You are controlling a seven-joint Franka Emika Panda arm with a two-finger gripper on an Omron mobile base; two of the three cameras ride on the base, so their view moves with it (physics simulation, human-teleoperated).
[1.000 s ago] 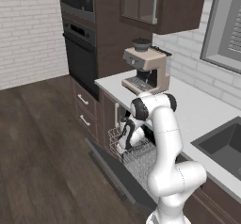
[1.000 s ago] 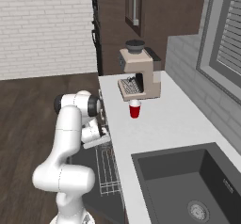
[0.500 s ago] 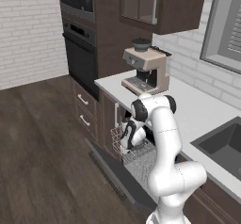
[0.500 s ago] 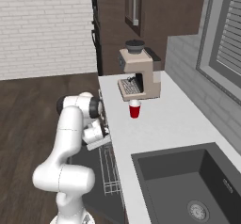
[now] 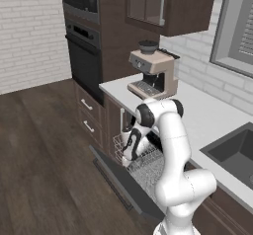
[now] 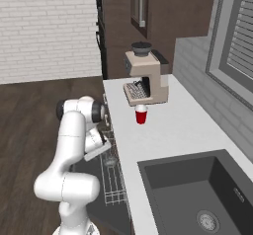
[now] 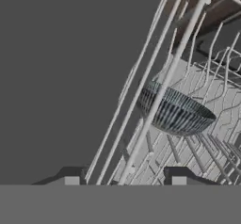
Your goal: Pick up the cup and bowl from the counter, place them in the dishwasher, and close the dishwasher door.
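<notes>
Bowl sits in the rack, right of centre in my hand view, tilted among the white wires with a long rack wire crossing in front of its left side. In the right base view it is a small grey round shape in the rack, just below my hand. My gripper hangs above it with nothing between the fingertips; the two tips stand wide apart at the bottom of the hand view, so my jaws are spread and empty, clear of the bowl.

Cup stands upright on the counter, centre of the right base view, just in front of the coffee machine. The sink fills the lower right of that view, well apart from the cup.

In the left base view my arm bends down from the counter edge, and my gripper reaches into the dishwasher at centre frame, over the rack. The door is dropped down and lies open, running toward the lower centre of the frame. The coffee machine stands on the counter above my arm, the oven at upper left, the drawers below it, the sink at the right edge
</notes>
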